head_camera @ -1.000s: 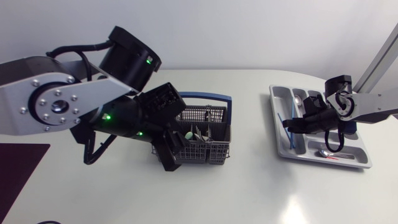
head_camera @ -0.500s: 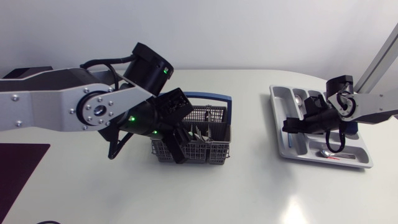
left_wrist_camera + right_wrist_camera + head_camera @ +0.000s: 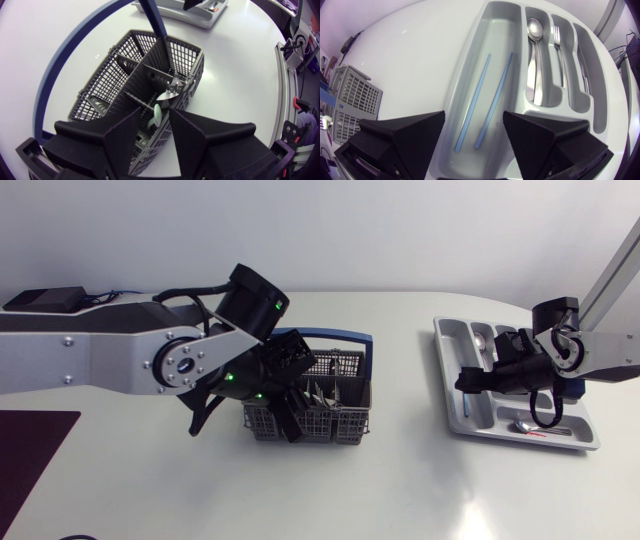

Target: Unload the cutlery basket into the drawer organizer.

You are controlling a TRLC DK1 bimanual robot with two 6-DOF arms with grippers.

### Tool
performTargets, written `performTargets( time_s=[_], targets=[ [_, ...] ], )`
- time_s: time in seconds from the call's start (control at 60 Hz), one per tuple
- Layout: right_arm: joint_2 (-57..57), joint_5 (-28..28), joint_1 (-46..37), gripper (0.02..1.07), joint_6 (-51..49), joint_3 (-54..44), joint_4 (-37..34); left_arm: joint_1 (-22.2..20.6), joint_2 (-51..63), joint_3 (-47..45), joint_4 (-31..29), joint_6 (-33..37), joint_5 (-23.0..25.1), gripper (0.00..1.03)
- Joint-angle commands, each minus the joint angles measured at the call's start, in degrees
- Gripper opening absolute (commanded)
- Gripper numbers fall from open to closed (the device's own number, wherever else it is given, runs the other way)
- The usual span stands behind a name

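White round-cornered bench [image 3: 400,480], carrying every item below. Left arm [image 3: 100,360], silver-grey links with black joints, comes in from the left edge and reaches to mid-bench. Right arm [image 3: 610,350], same build, comes in from the right edge. Grey plastic drawer organizer [image 3: 447,330], one long compartment and several narrower ones, lies flat near the right edge of the bench. Grey plastic mesh cutlery basket with a blue bail handle [image 3: 340,425] stands upright at mid-bench, well apart from the organizer. Left gripper [image 3: 155,117], matte black wedge fingers, is above the basket at its near corner; fingers set apart, clamped on nothing, a pale green utensil handle [image 3: 157,111] standing in the gap, contact not discernible. Right gripper [image 3: 474,117], same type, hangs over the organizer's long compartment; fingers wide apart, holding nothing. Two thin blue sticks [image 3: 492,100], side by side lengthwise in the long compartment. Silver metal spoon [image 3: 535,30], in the narrow compartment just beside them. Silver metal fork [image 3: 559,37], one compartment further on. Small silvery metal utensil end [image 3: 175,85], inside the basket ahead of the left gripper.
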Motion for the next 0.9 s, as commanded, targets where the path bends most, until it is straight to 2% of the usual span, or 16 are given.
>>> performTargets(
  time_s=[0.0,0.167,0.4,0.533,0.633,0.883],
  targets=[
    [-1.87,-0.19,0.24,0.86,0.28,-1.79,-0.12,0.33,1.44,-1.49,0.58,1.17,-0.53,0.42],
    [-4.42,-0.19,0.77,0.86,0.28,-3.19,-0.12,1.12,2.23,-1.05,1.81,1.0,0.17,0.25],
    [-8.03,-0.11,1.21,0.89,0.1,-4.69,-0.56,4.81,2.59,-0.26,1.64,0.65,6.5,0.04],
    [-9.08,-0.11,2.0,0.89,0.1,-5.48,-0.82,6.65,1.71,0.62,0.23,-0.32,10.8,0.04],
    [-9.96,-0.11,2.79,0.96,0.1,-6.18,-0.91,8.41,0.39,1.94,-1.44,-1.64,14.76,0.04],
    [-15.15,-0.11,4.2,0.98,0.1,-7.76,-1.96,12.1,-4.18,5.1,-5.66,-4.45,22.84,0.04]
  ],
)
